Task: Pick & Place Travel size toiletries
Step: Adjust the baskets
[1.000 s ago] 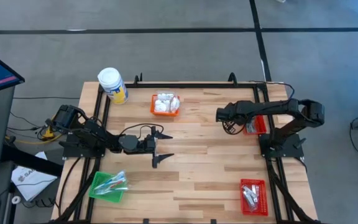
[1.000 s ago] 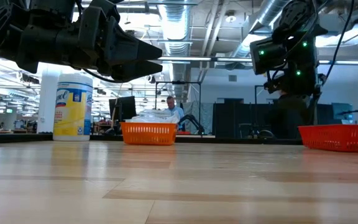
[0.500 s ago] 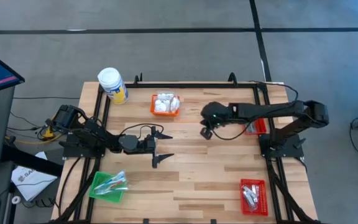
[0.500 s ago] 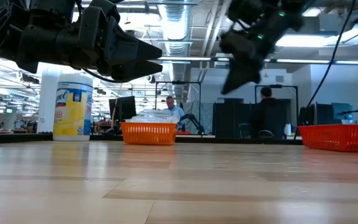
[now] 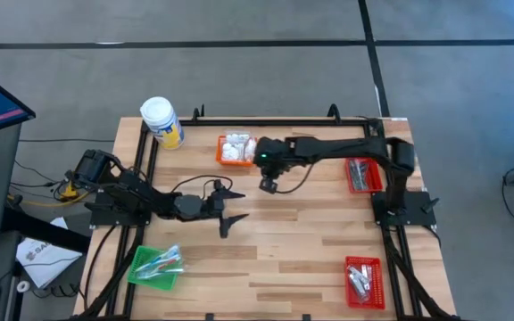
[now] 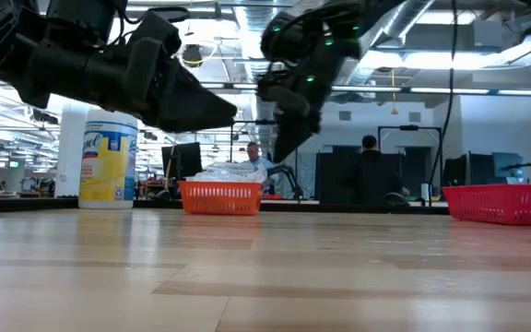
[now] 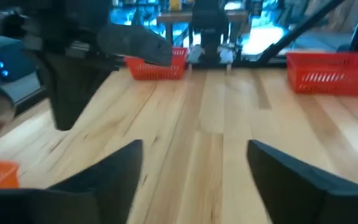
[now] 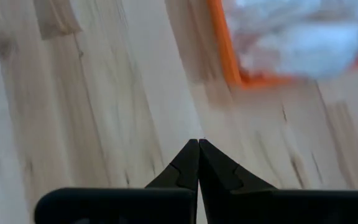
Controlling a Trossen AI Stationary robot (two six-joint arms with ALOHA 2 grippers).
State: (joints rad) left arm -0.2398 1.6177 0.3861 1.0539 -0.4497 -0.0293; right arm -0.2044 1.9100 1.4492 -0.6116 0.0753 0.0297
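High view: right gripper (image 5: 269, 185) empty, fingers pinched together, just beside orange basket (image 5: 238, 160) of white packets (image 5: 238, 147) — likely approaching pick; left gripper (image 5: 230, 208) spread wide, waiting mid-table.

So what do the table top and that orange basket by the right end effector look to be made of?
Table top: pale wood planks with a smooth, slightly glossy finish; grain and board seams show. Orange basket: probably plastic mesh, judging by its uniform bright colour and slotted walls.
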